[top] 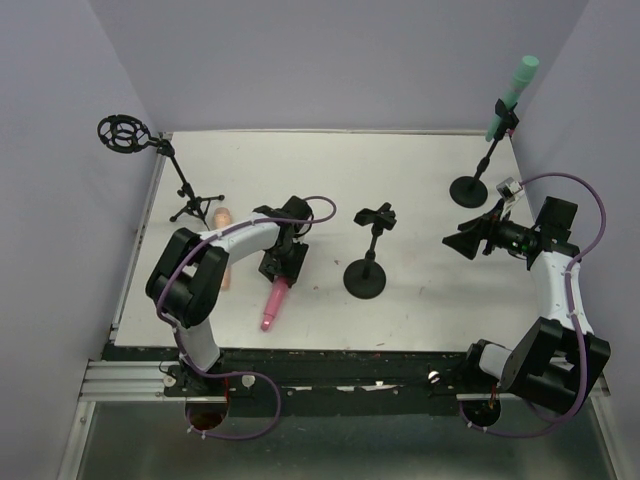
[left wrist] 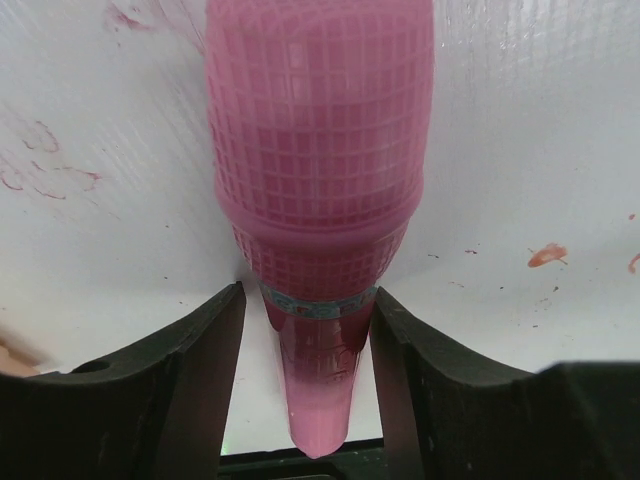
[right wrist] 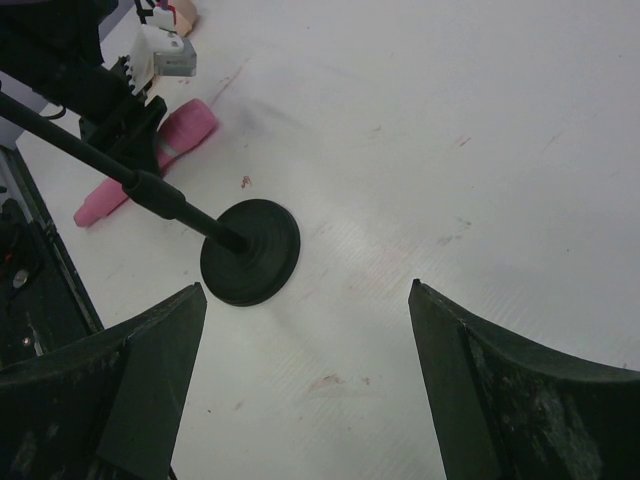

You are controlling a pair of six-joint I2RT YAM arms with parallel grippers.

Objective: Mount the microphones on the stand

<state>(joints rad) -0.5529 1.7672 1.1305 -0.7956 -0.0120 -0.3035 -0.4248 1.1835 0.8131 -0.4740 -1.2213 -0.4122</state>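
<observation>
**A:** Top view?
**B:** White matte desk (top: 420,170). The left hand (top: 280,270) is down on the pink microphone (top: 271,308), which lies flat at middle-left. The peach microphone (top: 223,222) lies flat just to its left, partly under the left arm. The mint microphone (top: 513,92) stands tilted in the clip of the back-right stand (top: 470,189), which has a round black base.

**A:** Other stands?
**B:** The centre stand (top: 364,277) has a round base, a thin rod and a black clip on top. The tripod stand (top: 189,210) at back left carries a ring-shaped mount. The right hand (top: 458,243) is near the back-right stand's base.

**A:** Left wrist?
**B:** The pink microphone is plastic. Its head is moulded in a square grid, with a patterned band at the neck and a smooth tapered handle. The black fingers (left wrist: 200,380) straddle the handle, part open. Bare desk shows between the handle and the finger on the picture's left, so it isn't clamped. There are red smears on the desk.

**A:** Right wrist?
**B:** The right hand is spread wide and holds nothing. Past its fingers are the matte desk and the centre stand's disc base with its rod. The pink microphone lies beyond that, with the left hand over its middle.
</observation>
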